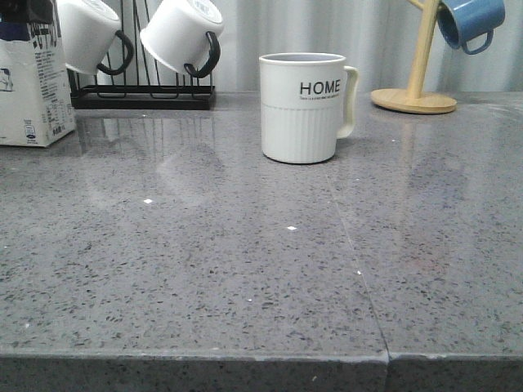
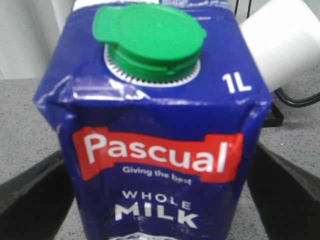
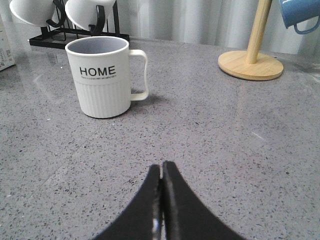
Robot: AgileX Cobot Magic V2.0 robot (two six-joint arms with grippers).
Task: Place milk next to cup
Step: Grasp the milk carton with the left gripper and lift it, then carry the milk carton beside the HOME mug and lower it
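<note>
The milk (image 1: 33, 82) stands on the grey counter at the far left; its top is cut off in the front view. In the left wrist view it fills the picture (image 2: 155, 150): dark blue top, green cap, "WHOLE MILK". My left gripper (image 2: 160, 165) has one black finger (image 2: 30, 200) against each side of the carton, and only a bit of it shows at the top left of the front view. The cup (image 1: 304, 108), white and ribbed with "HOME" on it, stands mid-counter, handle to the right. My right gripper (image 3: 162, 167) is shut and empty, well above the counter in front of the cup (image 3: 104, 75).
A black rack (image 1: 143, 96) with plain white mugs (image 1: 184, 34) stands at the back, between milk and cup. A wooden mug tree (image 1: 414, 100) with a blue mug (image 1: 470, 20) stands back right. The counter's front edge (image 1: 261, 355) runs near the bottom of the front view.
</note>
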